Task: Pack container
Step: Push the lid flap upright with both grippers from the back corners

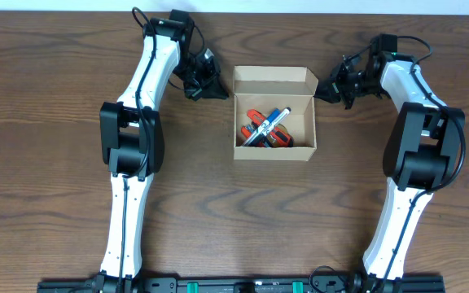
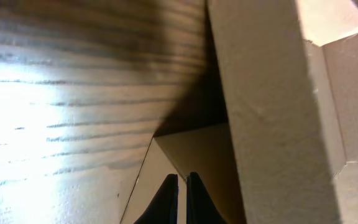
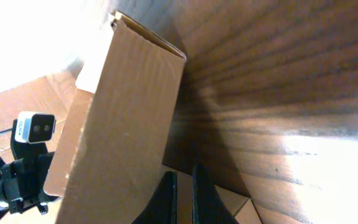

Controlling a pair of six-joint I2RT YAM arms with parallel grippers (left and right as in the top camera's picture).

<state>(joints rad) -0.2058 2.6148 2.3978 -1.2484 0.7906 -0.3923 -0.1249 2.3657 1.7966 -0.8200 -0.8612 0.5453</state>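
Cardboard, tan and plain: the box (image 1: 273, 152) stands in the middle of the table (image 1: 55, 65), between my two arms; its lid (image 1: 273, 80) is folded open toward the far side; inside lie some orange box cutters and blue-white markers, crossed over each other.

My left gripper (image 1: 204, 85) is just beside the left end of the lid; in the left wrist view its fingers (image 2: 169, 196) stand narrow, almost together, above a small tan flap (image 2: 191, 152) at the foot of the box wall; I cannot tell if they pinch this flap or only hang over it. My right gripper (image 1: 332, 88) is just beside the right end of the lid; in the right wrist view its fingers (image 3: 204, 196) are also narrow, with a piece of cardboard (image 3: 232, 208) low beside them; whether they hold it I cannot tell.

Each wrist view is filled on the inner side by the box wall, very near; across the box, the right wrist view shows the left arm's camera (image 3: 35, 127). The outer side of each gripper has bare wood; the front half of the table is open, except for the two arms (image 1: 129, 187).
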